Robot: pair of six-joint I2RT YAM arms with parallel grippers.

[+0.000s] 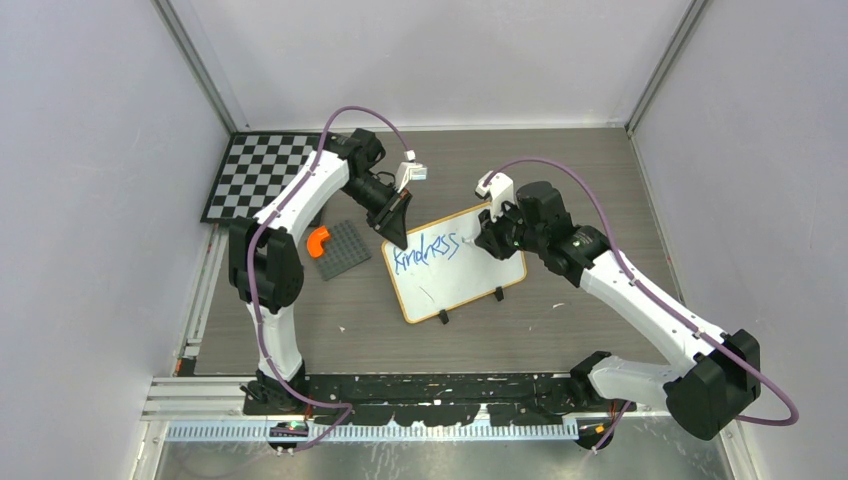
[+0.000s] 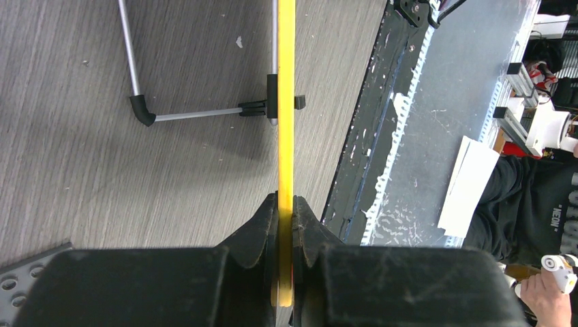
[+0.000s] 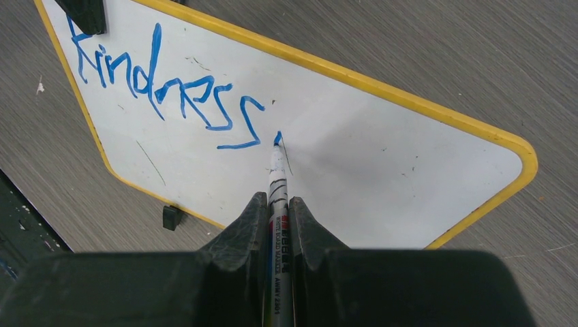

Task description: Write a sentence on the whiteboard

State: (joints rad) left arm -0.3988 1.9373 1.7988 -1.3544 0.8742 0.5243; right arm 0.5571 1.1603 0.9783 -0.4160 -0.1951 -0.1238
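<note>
The whiteboard stands tilted mid-table on two black feet, its frame yellow-orange. Blue writing on it reads "kindness" on one line; it also shows in the right wrist view. My left gripper is shut on the board's upper left corner; the left wrist view shows the frame edge clamped between the fingers. My right gripper is shut on a whiteboard marker, whose blue tip touches the board just right of the last "s".
A grey studded plate with an orange curved piece lies left of the board. A black-and-white checkerboard lies at the far left. Faint dark stray marks sit below the writing. The board's wire stand is behind it.
</note>
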